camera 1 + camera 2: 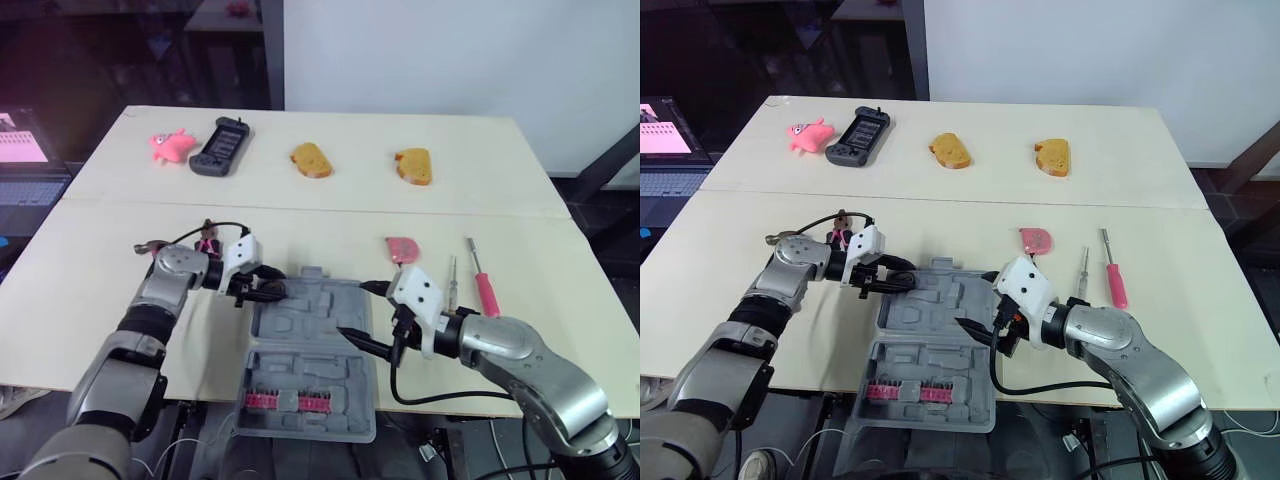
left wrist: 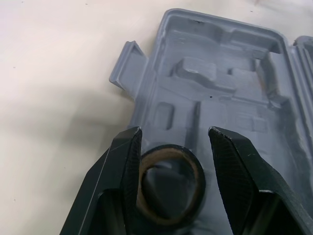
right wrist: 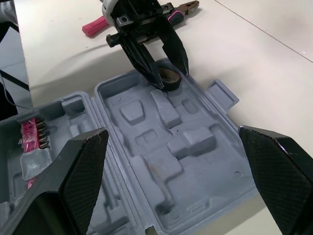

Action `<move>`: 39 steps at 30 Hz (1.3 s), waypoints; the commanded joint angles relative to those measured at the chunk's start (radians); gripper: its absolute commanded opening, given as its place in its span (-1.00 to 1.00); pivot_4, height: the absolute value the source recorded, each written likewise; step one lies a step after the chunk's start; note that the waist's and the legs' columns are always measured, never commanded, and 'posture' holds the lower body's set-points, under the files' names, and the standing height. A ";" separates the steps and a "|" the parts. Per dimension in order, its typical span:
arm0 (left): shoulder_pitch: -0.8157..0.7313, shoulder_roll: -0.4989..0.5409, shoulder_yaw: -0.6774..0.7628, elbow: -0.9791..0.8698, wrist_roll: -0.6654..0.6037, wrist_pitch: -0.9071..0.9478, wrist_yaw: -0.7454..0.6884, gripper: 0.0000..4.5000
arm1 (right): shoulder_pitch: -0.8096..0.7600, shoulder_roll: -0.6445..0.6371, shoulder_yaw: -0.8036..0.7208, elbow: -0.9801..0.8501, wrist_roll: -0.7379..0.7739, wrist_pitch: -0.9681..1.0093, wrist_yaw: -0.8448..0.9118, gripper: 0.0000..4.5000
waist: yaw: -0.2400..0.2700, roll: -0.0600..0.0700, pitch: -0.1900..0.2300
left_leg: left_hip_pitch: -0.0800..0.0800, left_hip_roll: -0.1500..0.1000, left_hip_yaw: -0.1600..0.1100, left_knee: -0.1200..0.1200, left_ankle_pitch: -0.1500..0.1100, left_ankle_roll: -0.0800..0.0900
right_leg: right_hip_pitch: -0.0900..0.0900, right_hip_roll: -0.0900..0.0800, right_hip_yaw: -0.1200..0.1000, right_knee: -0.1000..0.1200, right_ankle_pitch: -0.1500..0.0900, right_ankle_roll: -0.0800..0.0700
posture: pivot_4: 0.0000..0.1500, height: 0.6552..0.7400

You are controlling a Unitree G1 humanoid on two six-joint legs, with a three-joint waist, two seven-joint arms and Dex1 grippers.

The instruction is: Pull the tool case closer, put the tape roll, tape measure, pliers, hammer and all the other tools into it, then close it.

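Bright, even light over the table (image 1: 330,215); soft shadows beside the tool case (image 1: 300,312).

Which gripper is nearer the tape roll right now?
Left. The left gripper straddles the tape roll over the tool case's left side; the right gripper hangs open over the case's right side, apart from the roll.

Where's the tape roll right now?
The tape roll is between the left gripper's open fingers, at the far-left corner of the tool case, seen in both wrist views.
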State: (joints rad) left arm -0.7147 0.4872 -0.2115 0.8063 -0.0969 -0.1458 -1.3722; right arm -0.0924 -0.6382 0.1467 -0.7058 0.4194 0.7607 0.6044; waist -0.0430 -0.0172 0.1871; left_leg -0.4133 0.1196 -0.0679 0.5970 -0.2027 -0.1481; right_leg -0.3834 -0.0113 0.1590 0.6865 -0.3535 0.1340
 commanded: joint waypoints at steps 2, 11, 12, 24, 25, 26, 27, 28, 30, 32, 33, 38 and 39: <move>0.015 0.009 0.010 0.018 0.026 -0.062 0.018 0.01 | -0.003 0.005 -0.016 -0.045 0.017 0.000 -0.007 1.00 | 0.000 0.000 0.000 | 0.000 0.000 0.000 0.000 0.000 0.000 | 0.000 0.000 0.000 0.000 0.000 0.000 | 1.00 0.99; 0.037 0.011 0.010 0.036 0.039 -0.123 0.021 0.01 | 0.000 0.004 -0.019 -0.052 0.020 0.006 -0.009 1.00 | 0.001 0.000 0.000 | 0.001 0.000 0.000 0.000 0.000 0.000 | 0.000 0.000 0.000 0.000 0.000 0.000 | 1.00 0.99; 0.036 0.008 0.016 0.033 0.030 -0.120 0.018 0.01 | 0.000 0.003 -0.020 -0.052 0.021 0.006 -0.008 1.00 | 0.001 0.000 0.000 | 0.001 0.000 0.000 0.000 0.000 0.000 | 0.000 0.000 0.000 0.000 0.000 0.000 | 1.00 0.99; 0.029 0.014 0.105 -0.088 -0.078 0.000 -0.012 0.01 | -0.001 -0.002 -0.019 -0.052 0.025 0.005 -0.005 1.00 | 0.000 0.000 0.000 | 0.001 0.000 0.000 0.000 0.000 0.000 | 0.000 0.000 0.000 0.000 0.000 0.000 | 1.00 0.99; 0.031 0.014 0.098 -0.080 -0.067 -0.009 -0.007 0.01 | -0.004 -0.003 -0.017 -0.050 0.024 0.004 -0.005 1.00 | 0.000 0.000 0.000 | 0.001 0.000 0.000 0.000 0.000 0.000 | 0.000 0.000 0.000 0.000 0.000 0.000 | 1.00 0.99; 0.035 0.013 0.090 -0.071 -0.057 -0.016 -0.003 0.01 | -0.007 -0.002 -0.017 -0.049 0.026 0.005 -0.005 1.00 | 0.000 0.000 0.000 | 0.001 0.000 0.000 0.000 0.000 0.000 | 0.000 0.000 0.000 0.000 0.000 0.000 | 1.00 0.99; 0.040 0.012 0.085 -0.065 -0.049 -0.021 -0.001 0.01 | -0.009 -0.002 -0.016 -0.049 0.026 0.006 -0.005 1.00 | 0.000 0.000 0.000 | 0.001 0.000 0.000 0.000 0.000 0.000 | 0.000 0.000 0.000 0.000 0.000 0.000 | 1.00 0.99; 0.044 0.010 0.081 -0.060 -0.044 -0.023 0.002 0.01 | -0.011 -0.003 -0.016 -0.049 0.027 0.006 -0.005 1.00 | 0.000 0.000 0.000 | 0.001 0.000 0.000 0.000 0.000 0.000 | 0.000 0.000 0.000 0.000 0.000 0.000 | 1.00 0.99; 0.051 0.006 0.080 -0.056 -0.039 -0.034 0.007 0.01 | -0.012 -0.004 -0.017 -0.050 0.029 0.007 -0.005 1.00 | 0.000 0.000 0.000 | 0.001 0.000 0.000 0.000 0.000 0.000 | 0.000 0.000 0.000 0.000 0.000 0.000 | 1.00 0.99; 0.053 0.004 0.081 -0.052 -0.036 -0.041 0.008 0.01 | -0.011 -0.006 -0.021 -0.051 0.031 0.009 -0.005 1.00 | 0.000 0.000 0.000 | 0.001 0.000 0.000 -0.001 0.000 0.000 | 0.000 0.000 0.000 0.000 0.000 0.000 | 1.00 0.99; 0.053 0.004 0.081 -0.051 -0.035 -0.042 0.007 0.01 | -0.011 -0.006 -0.021 -0.052 0.032 0.010 -0.005 1.00 | 0.000 0.000 0.000 | 0.001 0.000 0.000 -0.001 0.000 0.000 | 0.000 0.000 0.000 0.000 0.000 0.000 | 1.00 0.99; 0.057 0.006 0.078 -0.022 -0.011 -0.074 0.034 -0.21 | -0.004 -0.008 -0.027 -0.058 0.034 0.015 -0.008 1.00 | 0.001 0.000 0.000 | 0.001 0.000 0.000 -0.001 0.000 0.000 | 0.000 0.000 0.000 0.000 0.000 0.000 | 1.00 0.99; 0.058 0.005 0.077 -0.014 -0.007 -0.081 0.039 -0.21 | -0.003 -0.008 -0.028 -0.058 0.034 0.015 -0.008 1.00 | 0.001 0.000 0.000 | 0.001 0.000 0.000 -0.001 0.000 0.000 | 0.000 0.000 0.000 0.000 0.000 0.000 | 1.00 0.99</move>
State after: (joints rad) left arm -0.6604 0.4895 -0.1402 0.7911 -0.1111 -0.2024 -1.3424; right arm -0.0954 -0.6409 0.1423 -0.7147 0.4389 0.7802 0.5976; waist -0.0423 -0.0172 0.1871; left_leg -0.4125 0.1197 -0.0679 0.5965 -0.2027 -0.1481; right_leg -0.3831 -0.0113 0.1590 0.6862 -0.3535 0.1340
